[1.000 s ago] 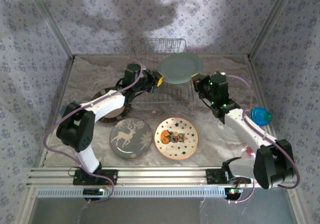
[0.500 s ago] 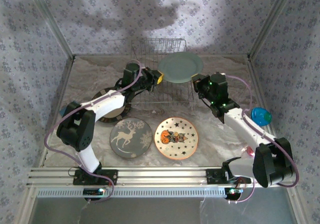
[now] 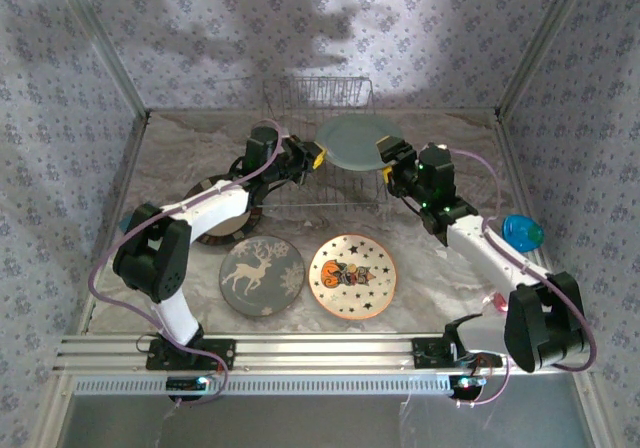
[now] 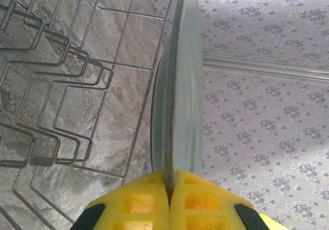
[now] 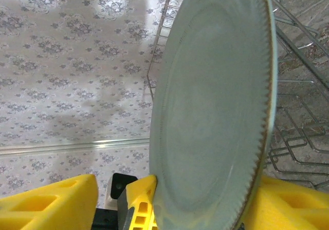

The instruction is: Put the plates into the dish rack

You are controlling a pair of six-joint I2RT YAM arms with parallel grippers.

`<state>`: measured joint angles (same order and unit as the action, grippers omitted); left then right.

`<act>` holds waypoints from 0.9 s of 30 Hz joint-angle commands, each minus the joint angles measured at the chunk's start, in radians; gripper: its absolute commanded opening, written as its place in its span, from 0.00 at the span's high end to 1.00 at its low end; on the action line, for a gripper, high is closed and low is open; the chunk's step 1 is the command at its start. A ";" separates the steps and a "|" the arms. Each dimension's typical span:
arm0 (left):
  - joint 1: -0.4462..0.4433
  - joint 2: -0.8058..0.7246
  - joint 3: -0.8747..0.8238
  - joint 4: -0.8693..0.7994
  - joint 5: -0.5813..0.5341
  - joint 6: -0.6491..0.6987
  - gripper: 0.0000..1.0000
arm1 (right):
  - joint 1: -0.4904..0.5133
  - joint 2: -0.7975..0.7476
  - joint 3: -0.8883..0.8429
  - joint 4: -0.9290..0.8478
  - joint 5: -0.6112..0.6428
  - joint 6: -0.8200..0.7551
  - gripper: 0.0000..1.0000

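Left end effector [image 4: 169, 189]: its yellow pads were clamped tight on the rim of the teal plate [image 3: 355, 140], which ran edge-on away from the wrist camera.
Right end effector [image 3: 390, 153]: its jaws stood wide on either side of the plate's opposite rim and did not appear to be gripping it.
Plate held: it hung tilted above the right part of the dish rack [image 3: 300, 88], not yet seated between any tines.
Step in hand: it looked like a one-arm placement by the left arm, with the right arm ready to back off.
Doing it well: the right arm would probably need to pull straight back so a finger did not drag the rim. The left arm should then turn the plate upright, line its edge with a gap between tines, and lower it until the wire took the weight before letting go.
Risk: a single rim grip could let the plate swing or slip.
Waiting on the surface [image 3: 430, 268]: the reindeer plate [image 3: 262, 276] and star plate [image 3: 352, 274] lay flat side by side, and the brown-rimmed plate [image 3: 215, 230] lay partly under the left arm.
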<state>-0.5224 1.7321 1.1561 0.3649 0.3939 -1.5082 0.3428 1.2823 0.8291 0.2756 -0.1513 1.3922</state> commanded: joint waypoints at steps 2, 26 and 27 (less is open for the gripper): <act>0.009 -0.003 0.038 0.108 0.044 0.028 1.00 | -0.003 0.025 0.017 0.069 -0.024 0.007 0.21; 0.045 -0.034 0.094 0.082 0.063 0.086 1.00 | -0.034 0.066 -0.057 0.077 -0.055 0.037 0.02; 0.045 -0.034 0.096 0.083 0.063 0.088 1.00 | -0.035 0.064 -0.062 0.075 -0.056 0.039 0.02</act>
<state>-0.4820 1.7386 1.1740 0.3126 0.4194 -1.4345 0.3153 1.3430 0.7837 0.3340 -0.1894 1.4246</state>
